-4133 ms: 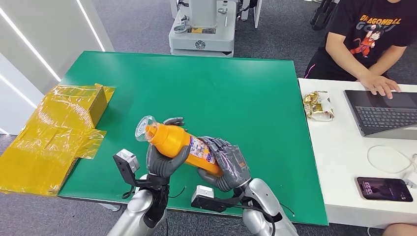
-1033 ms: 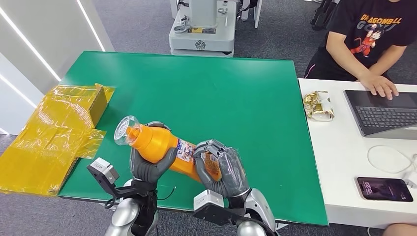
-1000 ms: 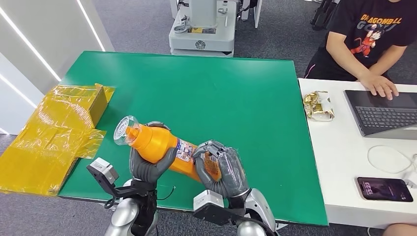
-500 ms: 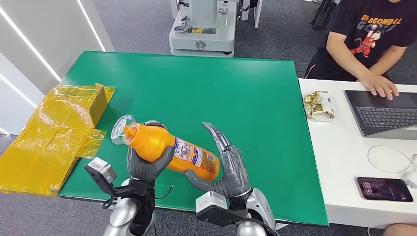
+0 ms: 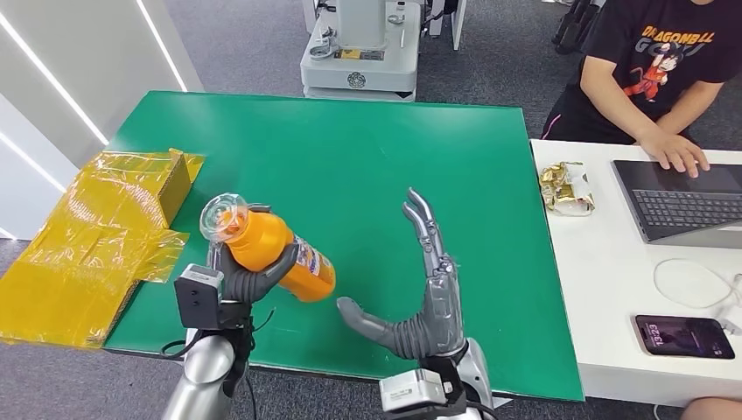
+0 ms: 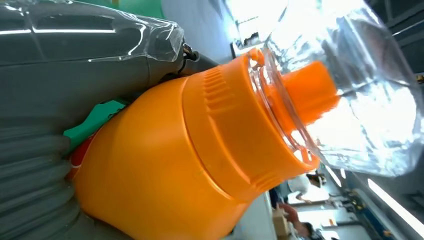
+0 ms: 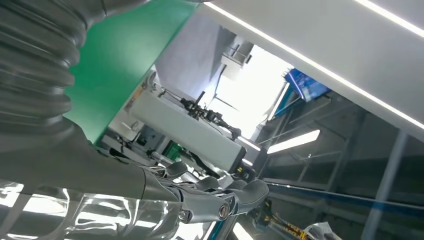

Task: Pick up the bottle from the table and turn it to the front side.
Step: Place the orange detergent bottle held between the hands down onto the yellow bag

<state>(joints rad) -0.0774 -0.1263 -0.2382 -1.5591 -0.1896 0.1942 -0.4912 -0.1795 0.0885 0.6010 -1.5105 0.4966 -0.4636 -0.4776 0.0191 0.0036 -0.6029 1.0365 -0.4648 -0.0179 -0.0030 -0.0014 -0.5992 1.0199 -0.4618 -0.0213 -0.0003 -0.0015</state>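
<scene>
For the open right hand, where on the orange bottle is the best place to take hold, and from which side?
Probably the free lower body of the orange bottle, approached from the robot's right. The left hand holds the upper body below the clear cap, so the labelled end pointing toward the open right hand is the exposed part. The bottle is tilted, cap away from that hand, so closing around the round body across its length should suit.

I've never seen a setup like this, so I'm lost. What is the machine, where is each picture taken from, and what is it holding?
It is a humanoid robot with two silver arms. The wide picture looks down from its head; the other two come from cameras at its wrists, so they look tilted. Its left hand grips an orange bottle with a clear cap above the green table. Its right hand is open, its fingers spread, holding nothing. A yellow-taped box sits at the table's left edge. A person types on a laptop alongside.
</scene>
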